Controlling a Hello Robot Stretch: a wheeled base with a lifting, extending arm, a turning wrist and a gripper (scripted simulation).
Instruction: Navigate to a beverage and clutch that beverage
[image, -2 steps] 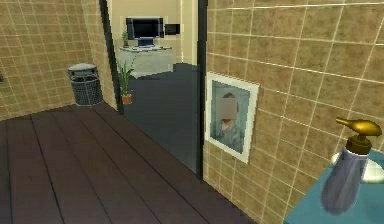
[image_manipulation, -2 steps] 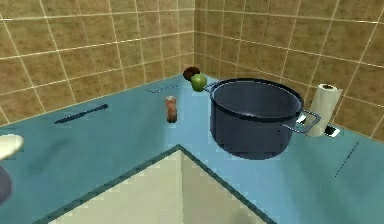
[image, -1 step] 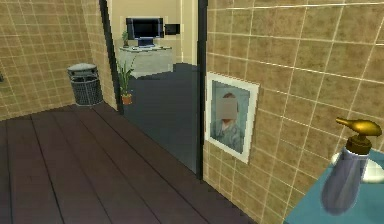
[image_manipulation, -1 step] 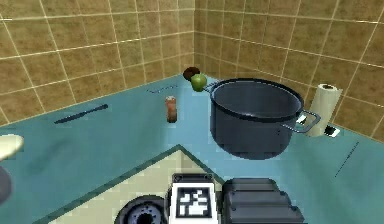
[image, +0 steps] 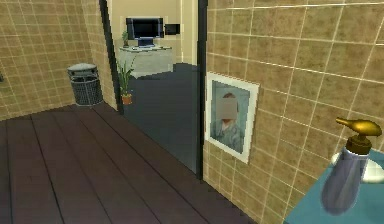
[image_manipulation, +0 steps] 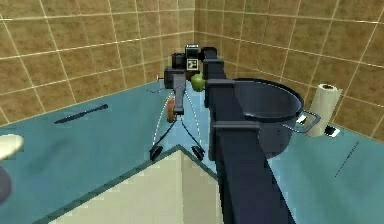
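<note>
The dark square arm (image_manipulation: 235, 150) reaches out over a teal bench (image_manipulation: 90, 140) set against tan tiled walls. At its far end stand 2 small white squares (image_manipulation: 190, 65) with black marks. Left of them sits the hand (image_manipulation: 176, 150), its 2 thin fingers (image_manipulation: 160, 140) slanting down over the bench top. How the fingers are set cannot be told, nor whether the hand holds anything.

A small green round thing (image_manipulation: 198, 80) shows just beside the hand's dark body, against the arm's end. It is plain green and ball-like, too small to tell whether it is the beverage. Whether it touches the hand or rests on the bench cannot be told either.

Right of the arm stands a dark round pot (image_manipulation: 270, 110), and beyond it a white paper roll (image_manipulation: 322, 100), upright near the wall. A thin dark strip (image_manipulation: 80, 117) lies on the bench at the arm side view's left.

In the forward view, a grey pump bottle (image: 348, 175) with a gold top stands on the teal corner at the lower right. A framed picture (image: 231, 116) hangs on the tiled wall beside an open doorway. Through the doorway are a potted plant (image: 125, 78) and a white desk carrying a monitor (image: 144, 30). A wire bin (image: 85, 85) stands on the dark plank floor (image: 90, 170) at the left.
</note>
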